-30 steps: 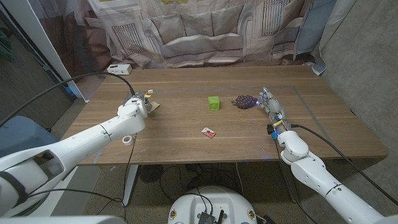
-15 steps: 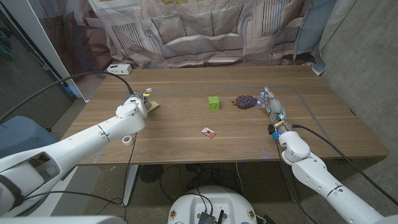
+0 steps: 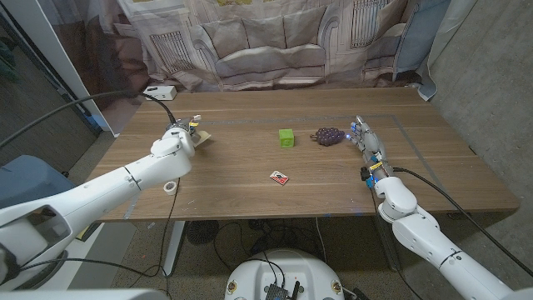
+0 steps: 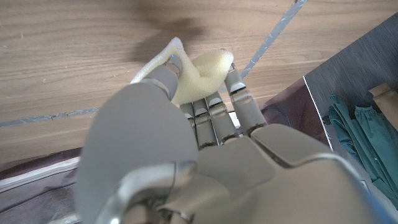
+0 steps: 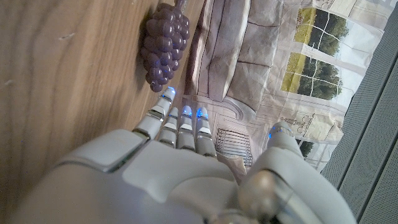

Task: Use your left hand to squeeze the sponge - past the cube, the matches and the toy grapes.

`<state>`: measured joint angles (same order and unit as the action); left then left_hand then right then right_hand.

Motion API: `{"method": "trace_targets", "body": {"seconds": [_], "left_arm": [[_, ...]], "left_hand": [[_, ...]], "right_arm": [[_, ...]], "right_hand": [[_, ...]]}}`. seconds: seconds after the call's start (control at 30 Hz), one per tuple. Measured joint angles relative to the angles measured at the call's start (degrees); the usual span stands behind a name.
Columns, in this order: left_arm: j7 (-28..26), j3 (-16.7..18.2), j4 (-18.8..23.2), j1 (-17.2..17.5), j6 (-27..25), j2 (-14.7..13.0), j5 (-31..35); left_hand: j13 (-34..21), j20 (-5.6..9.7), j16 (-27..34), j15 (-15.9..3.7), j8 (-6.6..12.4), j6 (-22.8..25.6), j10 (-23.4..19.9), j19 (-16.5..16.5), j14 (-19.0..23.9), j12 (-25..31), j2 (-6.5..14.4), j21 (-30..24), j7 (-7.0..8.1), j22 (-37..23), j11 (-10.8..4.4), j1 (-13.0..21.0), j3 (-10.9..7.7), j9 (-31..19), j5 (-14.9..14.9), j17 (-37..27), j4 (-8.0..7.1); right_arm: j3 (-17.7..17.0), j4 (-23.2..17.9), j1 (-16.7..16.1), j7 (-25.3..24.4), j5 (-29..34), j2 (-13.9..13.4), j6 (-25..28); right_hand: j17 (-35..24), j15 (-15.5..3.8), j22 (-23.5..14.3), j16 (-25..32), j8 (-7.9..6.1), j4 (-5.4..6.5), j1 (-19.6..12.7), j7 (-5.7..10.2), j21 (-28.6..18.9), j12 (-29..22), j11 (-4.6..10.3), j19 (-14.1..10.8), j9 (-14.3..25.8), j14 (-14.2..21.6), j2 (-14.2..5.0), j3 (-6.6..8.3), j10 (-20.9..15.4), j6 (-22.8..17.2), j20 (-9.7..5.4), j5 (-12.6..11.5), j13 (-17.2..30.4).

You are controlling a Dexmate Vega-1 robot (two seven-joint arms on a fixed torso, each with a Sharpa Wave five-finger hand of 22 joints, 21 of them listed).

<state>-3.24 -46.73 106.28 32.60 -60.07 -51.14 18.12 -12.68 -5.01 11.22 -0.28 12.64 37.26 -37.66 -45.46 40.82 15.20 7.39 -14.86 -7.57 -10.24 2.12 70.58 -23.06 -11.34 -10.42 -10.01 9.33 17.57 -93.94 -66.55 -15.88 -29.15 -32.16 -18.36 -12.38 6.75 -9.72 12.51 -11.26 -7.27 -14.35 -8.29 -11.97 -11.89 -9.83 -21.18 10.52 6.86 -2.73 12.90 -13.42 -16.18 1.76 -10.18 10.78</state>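
The left hand (image 4: 186, 124) grasps the sponge (image 4: 200, 76), fingers curled over it so the squeeze holds it above the worktop (image 3: 250, 179), well left of the cube (image 3: 286, 137). Grapes (image 3: 326, 134) lie right of the cube; the right hand (image 3: 367, 143) waits beyond, fingers straight, holding nothing.

Bare wood around the left hand (image 3: 179, 140); cube (image 3: 286, 137), matches (image 3: 279, 177), seemingly well apart.

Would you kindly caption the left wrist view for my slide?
Left hand squeezing the yellow sponge above the wooden table.
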Motion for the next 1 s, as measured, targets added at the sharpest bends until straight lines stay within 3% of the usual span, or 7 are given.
{"method": "trace_targets", "body": {"seconds": [1.0], "left_arm": [[-1.2,1.6,12.0,0.8,-6.9,-6.4,-0.4]], "left_hand": [[0.0,-0.62,-0.7,0.37,-0.45,-0.6,0.5,0.6,-0.4,-0.9,-0.2,0.3,0.12,0.0,-0.08,-1.0,-0.42,0.0,0.0,0.0,-0.42]], "right_arm": [[-0.6,0.3,-0.6,2.1,1.2,0.6,-5.4]], "right_hand": [[0.0,-0.01,0.0,0.0,0.0,0.0,-0.4,0.0,0.0,0.2,0.01,-0.2,0.0,0.0,-0.38,0.0,0.0,0.0,-0.22,0.0,0.3]]}}
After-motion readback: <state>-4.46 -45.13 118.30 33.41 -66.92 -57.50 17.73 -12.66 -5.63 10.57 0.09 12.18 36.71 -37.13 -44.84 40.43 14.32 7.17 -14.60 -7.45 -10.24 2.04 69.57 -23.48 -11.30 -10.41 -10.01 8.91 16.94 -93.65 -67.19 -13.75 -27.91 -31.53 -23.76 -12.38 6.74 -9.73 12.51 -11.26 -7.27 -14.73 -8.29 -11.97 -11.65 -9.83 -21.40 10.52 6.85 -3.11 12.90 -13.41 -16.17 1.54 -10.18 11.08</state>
